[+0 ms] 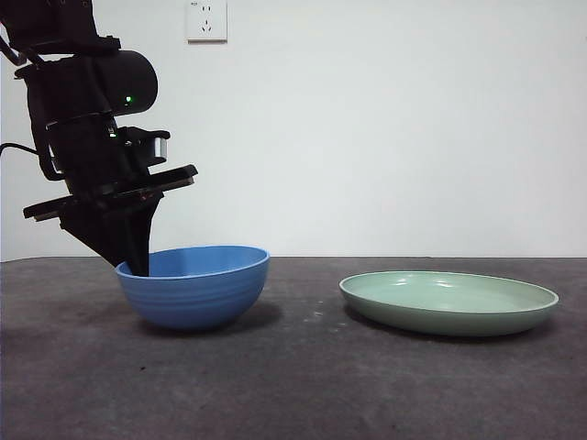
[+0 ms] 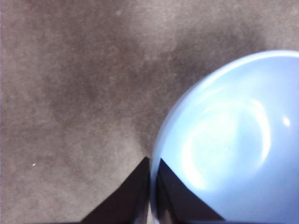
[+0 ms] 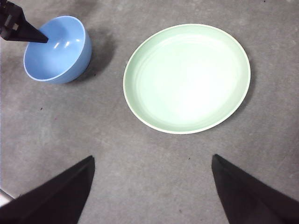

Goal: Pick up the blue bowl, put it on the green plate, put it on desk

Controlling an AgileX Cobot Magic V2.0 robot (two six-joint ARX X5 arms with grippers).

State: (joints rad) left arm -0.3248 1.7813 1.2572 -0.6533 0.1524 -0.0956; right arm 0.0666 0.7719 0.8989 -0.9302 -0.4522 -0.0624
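At the left of the front view the left gripper [image 1: 138,261] comes down as a bulky black arm with a small green light, narrowing to a dark wedge whose tip meets the near-left rim of the blue bowl [image 1: 197,284]. In the left wrist view its two matte black jaws are pressed close together on that rim, one jaw outside the wall and one inside, so the left gripper [image 2: 152,170] is pinching the thin edge of the blue bowl [image 2: 233,140]. The bowl is round, deep and glossy, medium blue with faint horizontal ridges on its outer wall and soft highlights inside; it sits upright on the desk [image 1: 293,385], a dark grey-brown, matte, mottled surface. To the right, well apart from the bowl, the green plate [image 1: 449,302] lies flat on the desk: wide, shallow, pale sage green, smooth, with a raised rim and nothing on it. On the white wall above, a white socket [image 1: 206,20] is mounted. The right gripper [image 3: 152,163] hangs high over the desk, its jaws spread wide, holding nothing, with the green plate [image 3: 187,77] and blue bowl [image 3: 56,49] beneath.
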